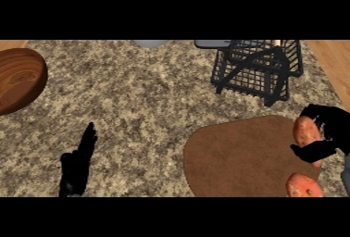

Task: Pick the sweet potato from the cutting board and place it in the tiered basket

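Observation:
A sweet potato, orange and oblong, sits at the right edge of the brown rounded cutting board. My right hand comes in from the right edge. Its fingers curl over the potato's top and its thumb crosses beneath, hiding part of the potato. The black wire tiered basket stands at the back right, above the board. My left hand rests at the lower left with straight fingers pointing up, holding nothing.
A second orange lump lies at the board's lower right corner. A wooden bowl stands at the left edge. Two grey items show at the counter's back edge. Speckled counter lies between bowl and board.

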Available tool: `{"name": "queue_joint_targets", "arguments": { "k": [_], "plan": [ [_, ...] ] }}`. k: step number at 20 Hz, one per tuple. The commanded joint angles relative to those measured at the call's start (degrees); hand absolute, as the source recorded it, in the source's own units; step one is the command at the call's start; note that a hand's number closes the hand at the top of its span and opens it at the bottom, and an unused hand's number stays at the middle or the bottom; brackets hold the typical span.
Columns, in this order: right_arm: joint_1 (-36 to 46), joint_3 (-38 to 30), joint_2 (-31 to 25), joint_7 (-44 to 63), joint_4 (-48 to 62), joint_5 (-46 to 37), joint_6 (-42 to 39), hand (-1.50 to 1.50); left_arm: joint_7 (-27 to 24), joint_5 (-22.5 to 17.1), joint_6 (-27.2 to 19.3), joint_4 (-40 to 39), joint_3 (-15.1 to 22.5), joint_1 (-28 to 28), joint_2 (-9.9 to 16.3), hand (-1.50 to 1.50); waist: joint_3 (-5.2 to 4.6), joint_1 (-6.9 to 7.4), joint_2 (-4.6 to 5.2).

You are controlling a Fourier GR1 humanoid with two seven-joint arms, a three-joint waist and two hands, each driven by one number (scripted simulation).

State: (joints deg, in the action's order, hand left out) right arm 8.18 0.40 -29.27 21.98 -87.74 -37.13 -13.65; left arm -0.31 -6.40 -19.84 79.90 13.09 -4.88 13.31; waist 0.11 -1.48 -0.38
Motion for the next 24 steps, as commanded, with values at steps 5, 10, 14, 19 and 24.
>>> {"name": "queue_joint_targets", "arguments": {
  "k": [5, 10, 14, 19, 24],
  "plan": [
    [1.34, -21.61, -6.3, -7.01, -9.07, 19.77, -3.05, 1.5, -1.42, 1.2, -0.96, -0.01, 0.7, -2.63, -1.03, 0.0, -0.12, -0.27, -0.17],
    [1.12, -28.11, -12.31, -5.73, -18.89, 23.22, -7.79, 1.5, 0.61, -0.04, 0.84, 1.17, -0.9, -0.93, -0.19, 0.0, -0.14, 0.58, 0.06],
    [7.72, -32.0, -16.76, -2.87, -13.83, 26.51, -11.23, 1.5, -0.11, 2.2, 1.12, 3.72, 1.48, -4.05, -1.1, 0.0, -0.12, 1.64, 0.3],
    [17.48, -26.53, -18.06, 6.33, -13.25, 26.23, -10.62, 1.5, 3.24, 0.36, 4.7, 1.57, -2.49, 1.5, 0.57, 0.0, -0.15, 1.97, 0.4],
    [24.02, -22.1, -18.17, 6.38, -5.52, 23.17, -8.77, 1.5, -0.42, 1.49, 5.22, -0.46, -3.22, 0.19, -0.38, 0.0, -0.14, 2.3, 0.46]
  ]
}}
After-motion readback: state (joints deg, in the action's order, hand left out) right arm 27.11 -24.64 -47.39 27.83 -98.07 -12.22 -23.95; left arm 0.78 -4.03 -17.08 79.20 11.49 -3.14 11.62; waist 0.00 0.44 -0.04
